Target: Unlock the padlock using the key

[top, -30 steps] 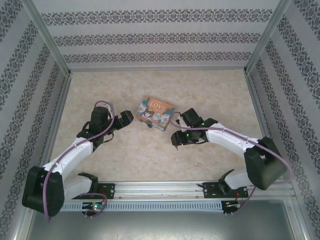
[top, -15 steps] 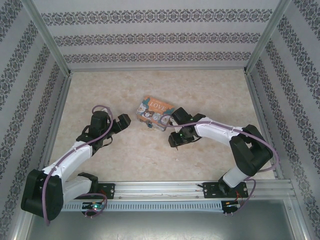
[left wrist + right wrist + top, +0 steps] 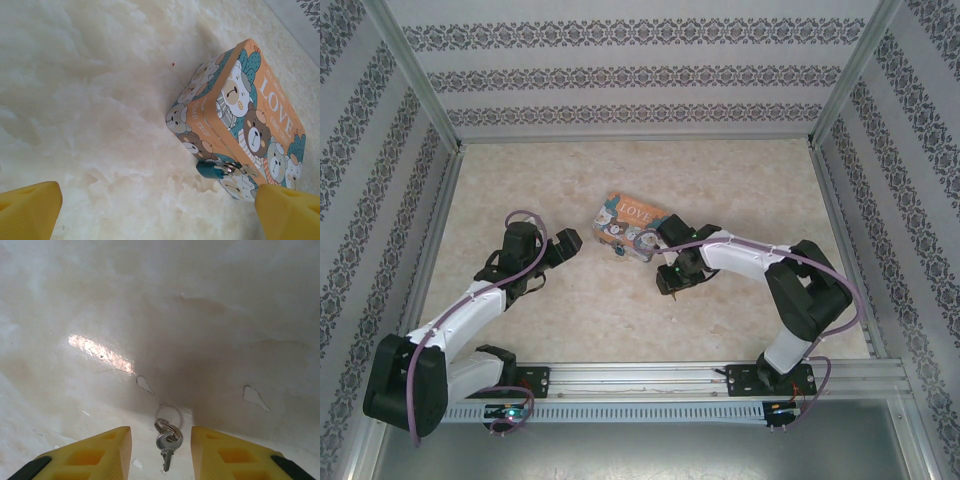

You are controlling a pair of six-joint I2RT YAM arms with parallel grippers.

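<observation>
Right arm has folded its elbow in over the last second, and the right gripper (image 3: 666, 283) has slid closer to about 5 o'clock of the tin (image 3: 628, 225). In its wrist view the jaws are apart and straddle the key (image 3: 165, 446). The key lies flat on the tabletop (image 3: 200, 315), ring (image 3: 168, 416) at 12 o'clock, not picked up yet. Left gripper (image 3: 565, 243) has barely budged, jaws wide apart, around 9 o'clock of the tin. The padlock (image 3: 210, 170) sits against the tin's front edge, roughly 6 o'clock. Looks lined up for the key grab, I'd say; unlocking hasn't started.
</observation>
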